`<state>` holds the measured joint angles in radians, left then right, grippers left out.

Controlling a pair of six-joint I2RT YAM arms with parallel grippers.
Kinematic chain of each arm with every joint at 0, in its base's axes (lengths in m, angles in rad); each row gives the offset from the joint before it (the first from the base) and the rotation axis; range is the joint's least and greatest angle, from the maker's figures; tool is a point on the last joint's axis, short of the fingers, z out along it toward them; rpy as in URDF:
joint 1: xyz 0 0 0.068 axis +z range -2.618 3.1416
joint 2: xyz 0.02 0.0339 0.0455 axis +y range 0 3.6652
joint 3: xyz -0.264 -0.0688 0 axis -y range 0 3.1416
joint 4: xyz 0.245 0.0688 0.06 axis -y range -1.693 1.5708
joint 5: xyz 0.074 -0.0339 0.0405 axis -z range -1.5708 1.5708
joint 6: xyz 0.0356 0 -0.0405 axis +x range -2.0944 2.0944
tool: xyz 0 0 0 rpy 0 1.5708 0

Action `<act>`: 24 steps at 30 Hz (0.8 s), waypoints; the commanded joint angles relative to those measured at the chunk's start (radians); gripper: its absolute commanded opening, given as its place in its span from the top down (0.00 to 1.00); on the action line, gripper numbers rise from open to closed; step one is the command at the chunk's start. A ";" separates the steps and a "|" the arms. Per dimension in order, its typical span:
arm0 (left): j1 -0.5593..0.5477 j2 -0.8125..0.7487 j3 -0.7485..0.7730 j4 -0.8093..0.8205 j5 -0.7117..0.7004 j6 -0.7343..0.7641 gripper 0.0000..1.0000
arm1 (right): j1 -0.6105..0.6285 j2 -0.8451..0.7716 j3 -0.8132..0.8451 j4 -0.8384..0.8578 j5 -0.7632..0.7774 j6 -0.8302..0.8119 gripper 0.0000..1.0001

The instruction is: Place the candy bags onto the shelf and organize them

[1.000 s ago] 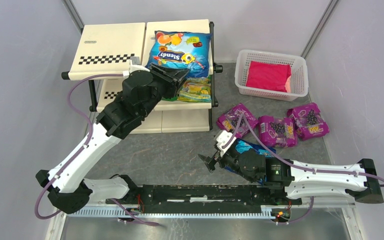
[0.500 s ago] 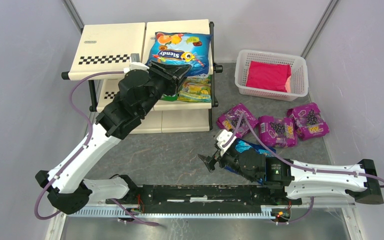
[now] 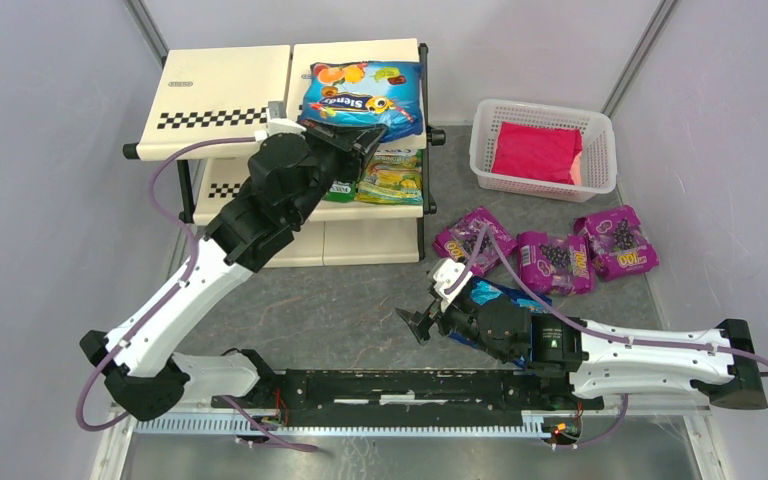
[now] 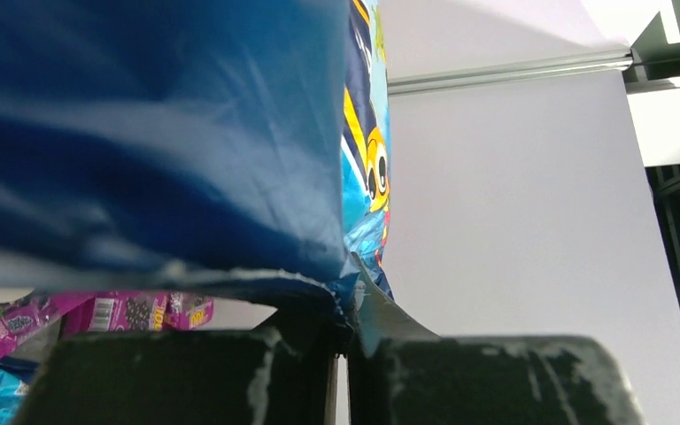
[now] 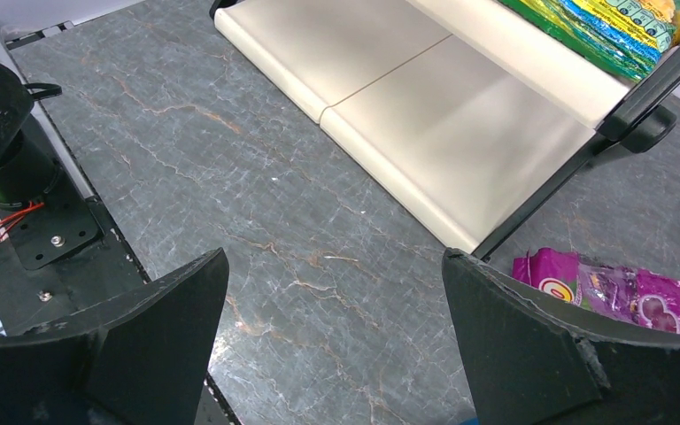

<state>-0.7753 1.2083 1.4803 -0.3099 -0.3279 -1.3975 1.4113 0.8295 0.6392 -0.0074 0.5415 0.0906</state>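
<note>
My left gripper [image 3: 365,137] is shut on the near edge of a blue candy bag [image 3: 362,93] and holds it over the right top panel of the cream shelf [image 3: 220,90]. In the left wrist view the blue bag [image 4: 150,133] fills the upper left of the frame, pinched in my left gripper [image 4: 343,319]. Green-yellow bags [image 3: 392,177] lie on the middle tier. Three purple bags [image 3: 556,261] lie on the table right of the shelf. A second blue bag [image 3: 490,294] lies partly under my right arm. My right gripper [image 3: 412,326] is open and empty above the table, also in its wrist view [image 5: 336,292].
A white mesh basket [image 3: 490,135] with a red packet [image 3: 536,151] stands at the back right. The shelf's lowest tier [image 5: 407,115] and a purple bag [image 5: 620,288] show in the right wrist view. Grey walls close in both sides.
My left gripper has pushed the blue bag farther back and up over the top shelf panel. The right arm has not moved.
</note>
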 commanded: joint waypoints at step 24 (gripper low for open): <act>0.056 0.176 0.225 -0.009 -0.107 0.139 0.94 | -0.019 -0.042 -0.018 0.024 -0.012 0.026 0.02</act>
<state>-0.7582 1.3861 1.6764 -0.3347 -0.4335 -1.2919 1.3975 0.8101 0.6235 -0.0082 0.5327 0.1043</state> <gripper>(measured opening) 0.064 0.979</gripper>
